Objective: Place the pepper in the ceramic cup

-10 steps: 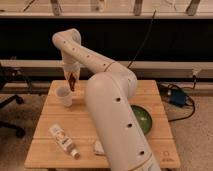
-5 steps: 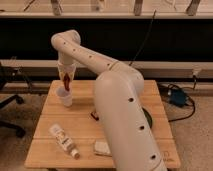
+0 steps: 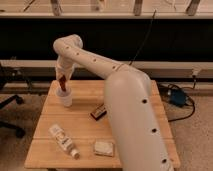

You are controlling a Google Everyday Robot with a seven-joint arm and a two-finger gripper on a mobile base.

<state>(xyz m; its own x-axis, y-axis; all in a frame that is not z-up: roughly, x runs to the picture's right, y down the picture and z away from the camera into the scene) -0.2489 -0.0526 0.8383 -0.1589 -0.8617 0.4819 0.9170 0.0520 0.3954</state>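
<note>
Gripping: the pepper (image 3: pixel 62 83) is held clamped in the gripper (image 3: pixel 62 80), hanging at 6 o'clock from it.
Pepper position: its lower tip is seen at the rim of the ceramic cup (image 3: pixel 65 97), directly above the opening.
Cup position: placed at the table's (image 3: pixel 140 125) 10 o'clock corner.
Count: one pepper, one cup, one white bottle (image 3: pixel 63 140), one dark bar (image 3: pixel 98 111), one pale sponge (image 3: pixel 104 148).

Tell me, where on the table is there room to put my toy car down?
The wooden table is bare between the ceramic cup and the white bottle, and along its back edge. Near the dark bar and pale sponge the arm crowds. The gripper holds the pepper above the cup.
</note>
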